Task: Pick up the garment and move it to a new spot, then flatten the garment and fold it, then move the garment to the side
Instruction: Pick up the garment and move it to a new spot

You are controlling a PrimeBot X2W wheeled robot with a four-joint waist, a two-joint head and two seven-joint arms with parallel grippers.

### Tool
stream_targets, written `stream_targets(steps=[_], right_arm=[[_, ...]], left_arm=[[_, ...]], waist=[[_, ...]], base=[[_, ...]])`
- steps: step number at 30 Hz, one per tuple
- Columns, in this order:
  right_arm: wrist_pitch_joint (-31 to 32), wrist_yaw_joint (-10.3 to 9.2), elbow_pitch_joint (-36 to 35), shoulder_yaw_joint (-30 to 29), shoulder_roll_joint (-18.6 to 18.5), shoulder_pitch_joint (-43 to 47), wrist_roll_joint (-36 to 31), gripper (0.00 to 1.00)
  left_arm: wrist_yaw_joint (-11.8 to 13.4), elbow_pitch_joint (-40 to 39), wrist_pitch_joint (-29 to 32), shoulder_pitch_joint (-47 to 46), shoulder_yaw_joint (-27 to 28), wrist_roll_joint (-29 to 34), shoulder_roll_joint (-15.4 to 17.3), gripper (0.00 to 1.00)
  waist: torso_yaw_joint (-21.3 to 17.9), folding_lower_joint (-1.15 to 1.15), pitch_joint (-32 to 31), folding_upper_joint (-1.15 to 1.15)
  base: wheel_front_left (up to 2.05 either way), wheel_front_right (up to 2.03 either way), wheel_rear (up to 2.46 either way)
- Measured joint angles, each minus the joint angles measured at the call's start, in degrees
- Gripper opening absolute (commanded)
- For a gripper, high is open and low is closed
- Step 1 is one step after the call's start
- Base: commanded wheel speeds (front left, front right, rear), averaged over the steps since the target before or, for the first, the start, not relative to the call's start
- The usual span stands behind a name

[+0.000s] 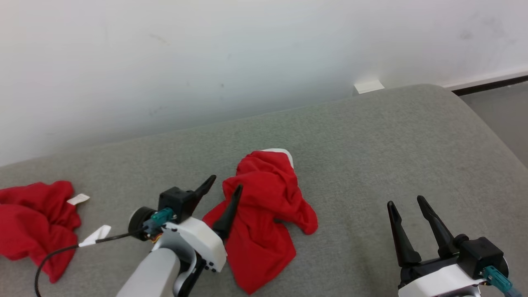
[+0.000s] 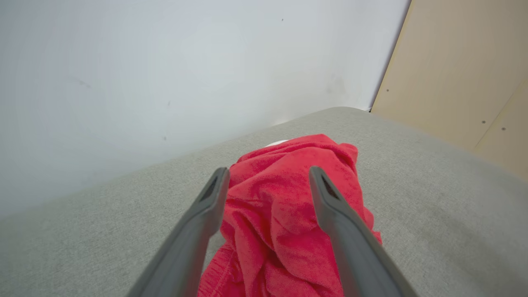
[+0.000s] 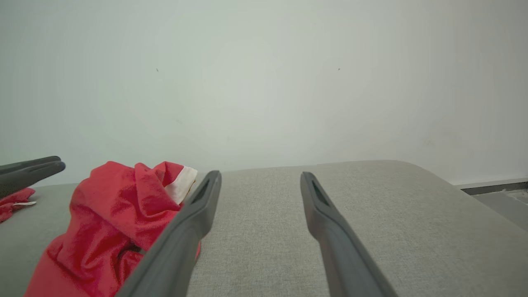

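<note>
The red garment (image 1: 268, 206) lies crumpled in the middle of the grey padded surface (image 1: 371, 144), a white band showing at its far end. My left gripper (image 1: 225, 182) is open at the garment's left edge, one finger over the cloth and one beside it. In the left wrist view the garment (image 2: 280, 214) lies between and below the spread fingers of the left gripper (image 2: 269, 171), and nothing is gripped. My right gripper (image 1: 405, 201) is open over bare surface to the garment's right. The right wrist view has the garment (image 3: 107, 206) left of the right gripper (image 3: 260, 175).
A second red cloth (image 1: 37, 218) with white tags lies at the far left. A white wall (image 1: 206, 62) backs the surface. The surface ends at the right in a rounded corner, with the floor (image 1: 503, 115) beyond. A wooden panel (image 2: 453, 74) stands beyond the far corner.
</note>
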Motion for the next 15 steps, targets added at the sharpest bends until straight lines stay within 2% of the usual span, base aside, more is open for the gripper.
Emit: stream_targets(steps=[6,11,15], right_arm=[[0.00,0.00,-0.85,-1.13,-0.18,0.79,-0.38,1.00],[0.00,0.00,-3.49,-3.77,-0.04,2.08,-1.33,1.00],[0.00,0.00,-6.94,-6.44,0.21,3.81,-2.66,1.00]], left_arm=[[3.01,-4.30,-1.19,2.15,3.24,-1.03,2.22,1.00],[5.72,-9.94,-2.14,8.21,7.02,-1.87,5.44,1.00],[8.09,-15.86,-2.52,13.96,10.57,-2.14,6.82,1.00]], waist=[[4.59,0.00,-1.18,0.00],[7.79,0.00,-2.14,0.00],[9.54,0.00,-2.69,0.00]], base=[[0.00,0.00,0.00],[0.00,0.00,0.00],[0.00,0.00,0.00]])
